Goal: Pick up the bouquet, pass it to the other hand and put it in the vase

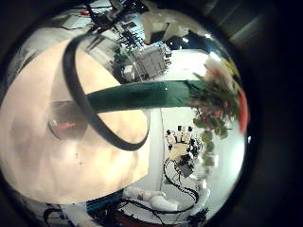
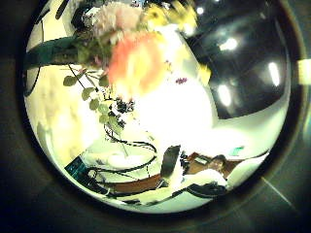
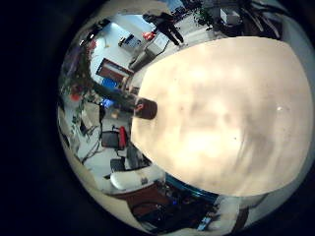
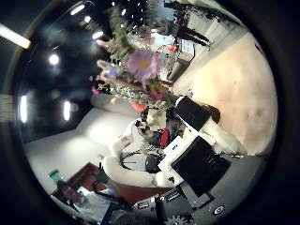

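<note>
Left hand: finger state cannot be told; bouquet's dark wrapped stem [image 1: 142, 96] close across its palm, blooms [image 2: 136, 53] beyond. Small dark vase [image 3: 146, 108] upright on pale counter [image 3: 226, 108].

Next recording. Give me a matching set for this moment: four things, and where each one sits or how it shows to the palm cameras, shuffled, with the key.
Things:
1. vase
2. bouquet stems
3. bouquet blooms
4. table

Places:
A. run close across the left little finger side palm view
B. stands upright on the table, near its edge
C. crowd the left thumb side palm view
D. spreads wide across the right little finger side palm view

Pairs: 1-B, 2-A, 3-C, 4-D
</note>
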